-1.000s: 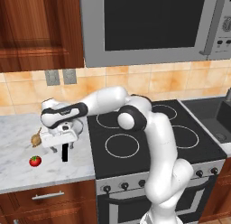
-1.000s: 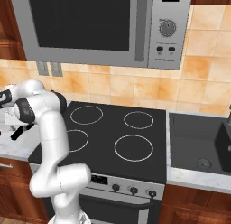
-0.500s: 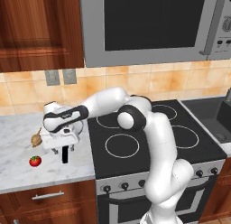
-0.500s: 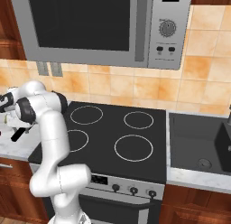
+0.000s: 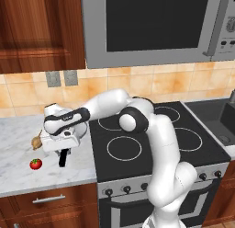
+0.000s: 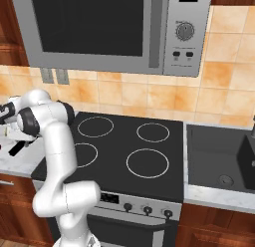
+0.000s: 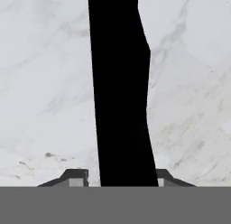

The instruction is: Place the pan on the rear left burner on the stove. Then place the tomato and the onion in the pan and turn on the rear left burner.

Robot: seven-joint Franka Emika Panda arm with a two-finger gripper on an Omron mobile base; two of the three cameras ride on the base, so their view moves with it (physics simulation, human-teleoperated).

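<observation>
Right now the gripper (image 7: 119, 175) has its jaws pinching the pan handle (image 7: 119, 92), which runs from between them toward 12 o'clock.

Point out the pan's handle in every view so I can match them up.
Left base view: handle at lower left on the marble counter, right of the tomato.
Right base view: short dark bar at the far left edge.
Hand view: broad black strip down the centre.
Shared landmark: the marble counter.
</observation>
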